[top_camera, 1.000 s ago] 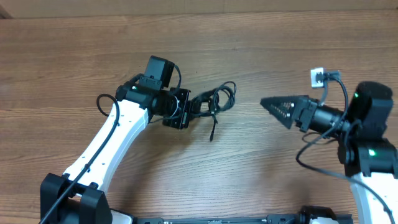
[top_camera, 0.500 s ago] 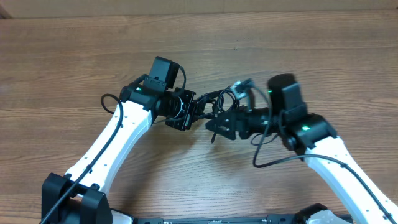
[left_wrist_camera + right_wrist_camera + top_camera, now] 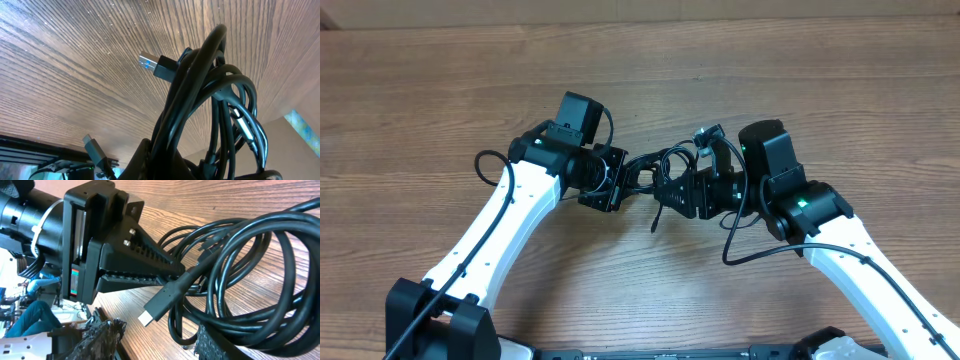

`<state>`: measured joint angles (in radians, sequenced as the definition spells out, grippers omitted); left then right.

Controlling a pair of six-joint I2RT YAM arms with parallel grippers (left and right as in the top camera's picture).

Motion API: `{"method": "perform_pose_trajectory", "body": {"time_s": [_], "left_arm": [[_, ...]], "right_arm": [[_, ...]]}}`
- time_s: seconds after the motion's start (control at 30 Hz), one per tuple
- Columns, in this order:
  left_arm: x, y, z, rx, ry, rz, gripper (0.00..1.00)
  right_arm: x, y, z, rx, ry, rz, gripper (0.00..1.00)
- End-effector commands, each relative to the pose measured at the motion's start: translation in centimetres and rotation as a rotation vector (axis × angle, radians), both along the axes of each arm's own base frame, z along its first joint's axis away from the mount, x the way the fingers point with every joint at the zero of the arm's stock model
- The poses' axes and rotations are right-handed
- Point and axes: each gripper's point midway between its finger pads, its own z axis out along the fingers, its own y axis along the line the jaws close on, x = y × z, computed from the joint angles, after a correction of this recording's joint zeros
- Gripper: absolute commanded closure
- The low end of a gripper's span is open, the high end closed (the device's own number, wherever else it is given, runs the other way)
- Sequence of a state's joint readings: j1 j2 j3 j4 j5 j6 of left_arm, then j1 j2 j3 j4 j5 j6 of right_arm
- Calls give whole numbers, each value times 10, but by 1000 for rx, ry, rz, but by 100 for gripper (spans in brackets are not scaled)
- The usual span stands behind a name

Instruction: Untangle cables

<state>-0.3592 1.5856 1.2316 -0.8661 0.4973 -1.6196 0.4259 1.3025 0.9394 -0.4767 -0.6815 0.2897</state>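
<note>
1. Cables (image 3: pixel 660 172), thin and black, hung in one knotted bundle between the two arms near the middle of the wooden table (image 3: pixel 440 80), as seen from overhead.
2. The left gripper (image 3: pixel 623 180) was clamped shut on the left side of the bundle, its toothed fingers (image 3: pixel 145 262) pressed together around a strand in the right wrist view.
3. The right gripper (image 3: pixel 672 192) met the bundle from the opposite side, close to the left one. Its fingers (image 3: pixel 215 342) stood apart, the lower loops lay between them, and a strip of table showed in the gap; no grip could be seen.
4. From the left wrist camera, the cables (image 3: pixel 210 100) rose out of the closed jaws in several overlapping loops, lifted clear of the table.
5. A flat metal plug with a blue insert (image 3: pixel 150 62) stuck out of the top of the tangle toward the left, and a smaller plug (image 3: pixel 92 145) showed lower down.
6. In the right wrist view, the coils (image 3: pixel 240 275) crossed each other just beside the left fingertips, and a slim plug (image 3: pixel 156 306) pointed down toward the table.
7. One loose strand (image 3: pixel 658 212) trailed from the bundle toward the robot's side of the table.
</note>
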Motion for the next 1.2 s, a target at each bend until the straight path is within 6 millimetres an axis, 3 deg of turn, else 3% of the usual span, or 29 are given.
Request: {"method": "perform_pose_trajectory", "body": {"time_s": [0.0, 0.27, 0.57, 0.93, 1.17], "left_arm": [[2, -6, 19, -41, -47, -25, 96], [1, -9, 20, -60, -26, -10, 96], [-3, -14, 24, -100, -6, -20, 96], [-5, -18, 25, -107, -6, -32, 96], [-5, -18, 25, -107, -6, -33, 96]], "right_arm": [[9, -2, 11, -11, -50, -24, 52], [5, 3, 8, -31, -86, 19, 56], [13, 6, -15, -106, -74, -4, 51], [20, 9, -22, -113, -77, -10, 53], [23, 6, -24, -130, -84, -28, 62]]}}
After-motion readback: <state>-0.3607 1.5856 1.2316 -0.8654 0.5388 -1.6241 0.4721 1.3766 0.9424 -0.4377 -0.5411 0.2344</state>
